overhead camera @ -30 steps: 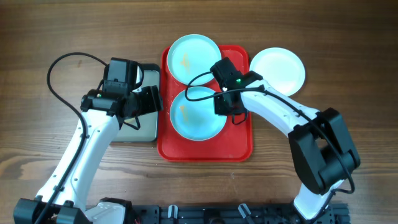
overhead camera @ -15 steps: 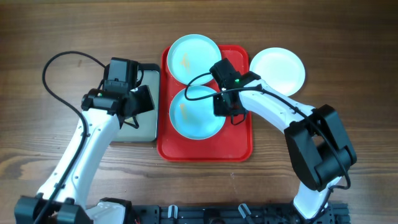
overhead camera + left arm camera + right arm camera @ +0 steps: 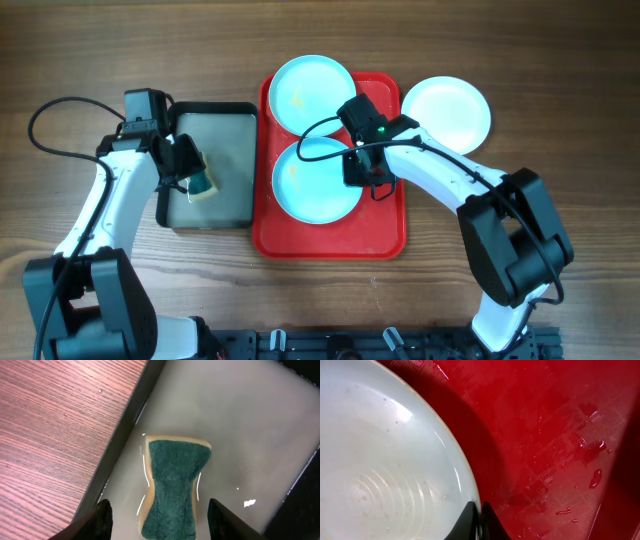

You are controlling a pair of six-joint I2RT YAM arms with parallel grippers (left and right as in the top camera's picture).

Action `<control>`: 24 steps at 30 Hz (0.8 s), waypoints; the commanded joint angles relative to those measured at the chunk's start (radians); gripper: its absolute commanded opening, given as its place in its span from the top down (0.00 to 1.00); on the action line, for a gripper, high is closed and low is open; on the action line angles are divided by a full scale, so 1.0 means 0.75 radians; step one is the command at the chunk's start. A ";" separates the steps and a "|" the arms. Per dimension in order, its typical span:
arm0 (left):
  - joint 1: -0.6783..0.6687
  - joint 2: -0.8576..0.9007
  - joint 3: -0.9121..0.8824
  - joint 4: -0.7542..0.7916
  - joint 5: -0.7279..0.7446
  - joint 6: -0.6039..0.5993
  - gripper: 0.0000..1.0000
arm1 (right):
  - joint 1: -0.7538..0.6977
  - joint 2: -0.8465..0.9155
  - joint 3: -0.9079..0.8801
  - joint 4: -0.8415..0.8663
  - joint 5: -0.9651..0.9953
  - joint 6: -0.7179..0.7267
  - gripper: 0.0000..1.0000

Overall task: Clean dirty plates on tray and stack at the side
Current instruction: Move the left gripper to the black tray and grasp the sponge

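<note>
Nearest the robot's side, the red tray [image 3: 330, 240] lay lengthwise on the wooden table [image 3: 100, 60], its near end bare. On the middle of it sat the near mint plate [image 3: 318, 180], with a few faint specks on its left part. The right gripper [image 3: 362, 168] was at that plate's right edge. In the right wrist view its fingertips [image 3: 468, 521] stood closed to a narrow slit with the plate's rim [image 3: 465, 485] pinched between them, and droplets [image 3: 595, 480] lay on the wet red floor beside the plate.

To the left, touching or just beside the red tray, was the black-rimmed tray [image 3: 232, 135] with a glossy grey inside. The left gripper [image 3: 185, 165] hung over its near left part. The left wrist view showed the jaws spread wide, and the sponge [image 3: 172, 485] lay flat on the grey floor between them with its green face up and a yellow body under it. One finger [image 3: 103, 519] stood clear of the sponge – whether the other touched it could not be told.

Farther off, the far mint plate [image 3: 311, 92] rested on the red tray's far left corner with its edge overhanging the rim and yellowish smears on its surface. The white plate [image 3: 447, 113] sat off the tray on the table, just beside its far right corner.
</note>
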 commanded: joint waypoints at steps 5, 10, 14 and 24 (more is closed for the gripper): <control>0.007 0.055 -0.007 0.005 0.044 0.052 0.43 | -0.007 0.024 -0.005 0.010 0.005 0.012 0.96; 0.006 0.194 -0.007 0.014 0.051 0.062 0.49 | -0.007 0.024 -0.005 0.010 0.005 0.012 0.96; 0.006 0.213 -0.007 0.031 0.100 0.151 0.55 | -0.007 0.024 -0.005 0.010 0.005 0.012 0.96; 0.006 0.213 -0.010 0.035 0.105 0.151 0.69 | -0.007 0.024 -0.005 0.010 0.005 0.012 0.95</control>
